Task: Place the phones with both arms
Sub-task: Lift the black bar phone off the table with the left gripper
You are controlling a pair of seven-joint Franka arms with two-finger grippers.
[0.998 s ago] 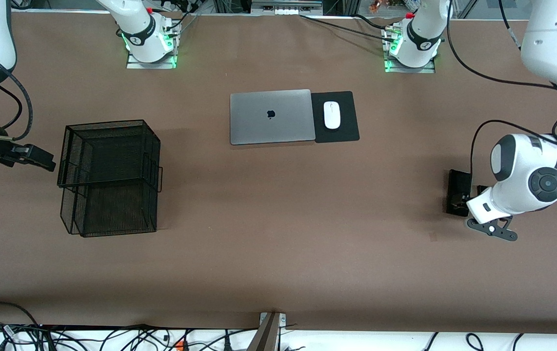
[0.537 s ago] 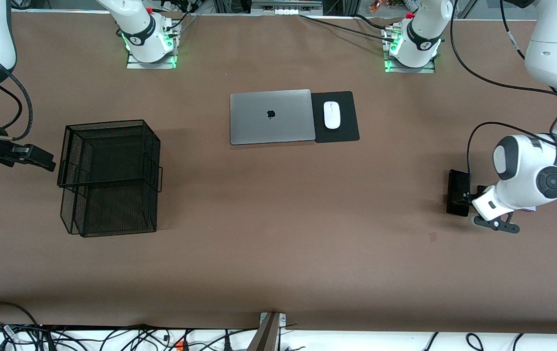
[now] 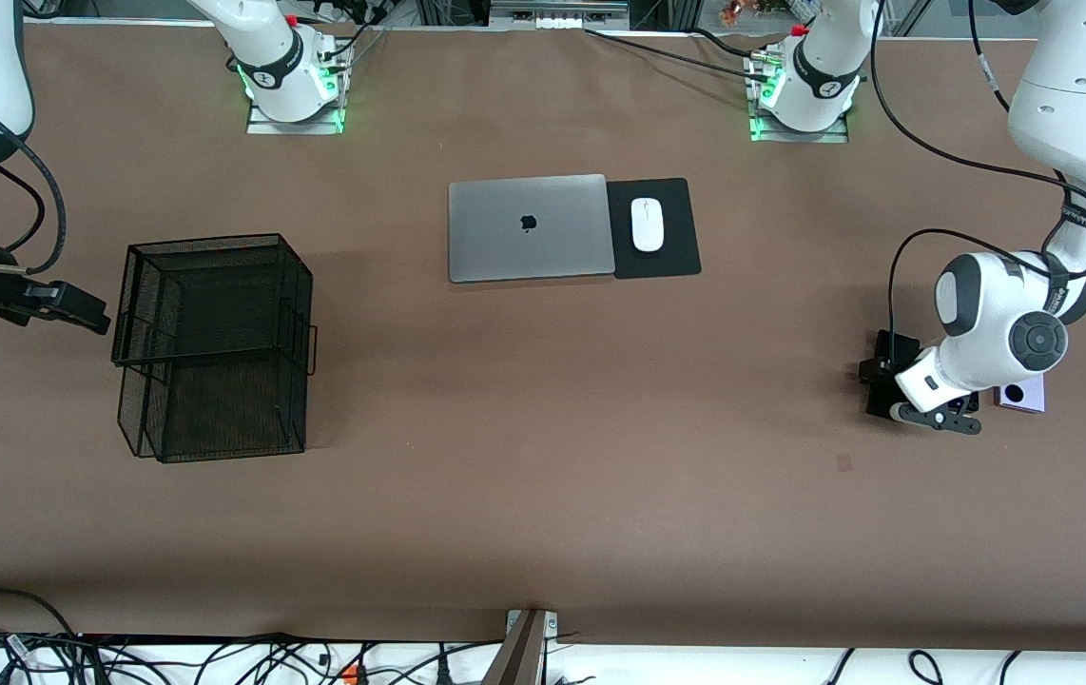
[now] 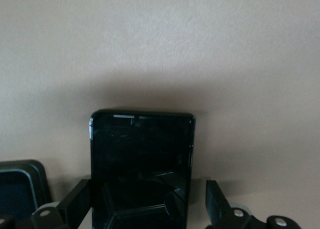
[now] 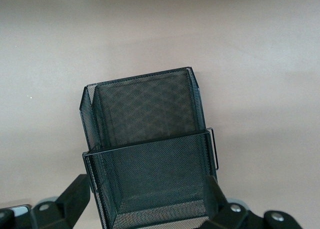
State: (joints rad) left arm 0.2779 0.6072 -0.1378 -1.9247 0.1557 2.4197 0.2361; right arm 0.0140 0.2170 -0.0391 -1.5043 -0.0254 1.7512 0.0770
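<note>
The long black phone [image 4: 141,169] lies flat between the left gripper's [image 4: 145,209] wide-open fingers [image 4: 75,204], unheld; that gripper has dropped lower over it since a moment ago. The lavender phone [image 3: 1021,394] now shows just beside. The right gripper [image 5: 145,209] waits open over the mesh basket [image 5: 145,154].

- Three phones: one long black slab [image 4: 141,169], one small dark squarish one [image 4: 20,186], one lavender-white one [image 3: 1021,394].
- One black mesh basket [image 3: 215,344].
- One grey laptop [image 3: 530,226].
- One white mouse [image 3: 646,224].
- One black mouse pad [image 3: 677,228].
- Two robot arms.
</note>
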